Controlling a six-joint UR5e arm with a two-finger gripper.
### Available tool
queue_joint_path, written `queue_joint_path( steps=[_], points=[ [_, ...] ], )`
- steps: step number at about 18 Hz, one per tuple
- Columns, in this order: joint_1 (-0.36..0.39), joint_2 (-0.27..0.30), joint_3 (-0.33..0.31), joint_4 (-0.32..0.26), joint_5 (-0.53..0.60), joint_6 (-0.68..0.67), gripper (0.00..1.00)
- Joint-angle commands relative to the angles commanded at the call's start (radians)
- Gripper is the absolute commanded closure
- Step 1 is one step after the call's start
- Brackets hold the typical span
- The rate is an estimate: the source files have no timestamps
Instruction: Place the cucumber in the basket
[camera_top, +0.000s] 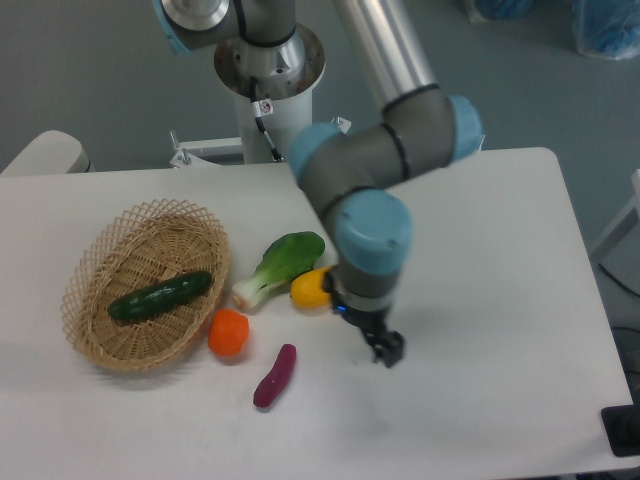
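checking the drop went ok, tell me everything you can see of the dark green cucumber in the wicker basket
The dark green, glossy, slim cucumber with rounded ends lies whole inside the oval tan woven wicker basket. It rests flat on the basket's floor, angled with its right end slightly higher in the picture. Only the basket touches it. The two-finger gripper is far off to the right, over the white table.

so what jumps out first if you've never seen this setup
The big grey and blue robot arm sweeps across the middle of the white table, its gripper hanging low over bare tabletop. At left, the dark green cucumber lies in the wicker basket, with bright vegetables strewn between basket and arm.
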Motion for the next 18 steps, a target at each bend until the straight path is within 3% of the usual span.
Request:
queue_joint_path(
  steps=[5,9,18],
  points=[
    [0.083,-0.052,0.061,0.000,-0.021,0.138,0.00],
    [0.108,-0.088,0.098,0.002,-0.041,0.177,0.00],
    [0.112,-0.083,0.080,0.014,-0.067,0.204,0.00]
  ],
)
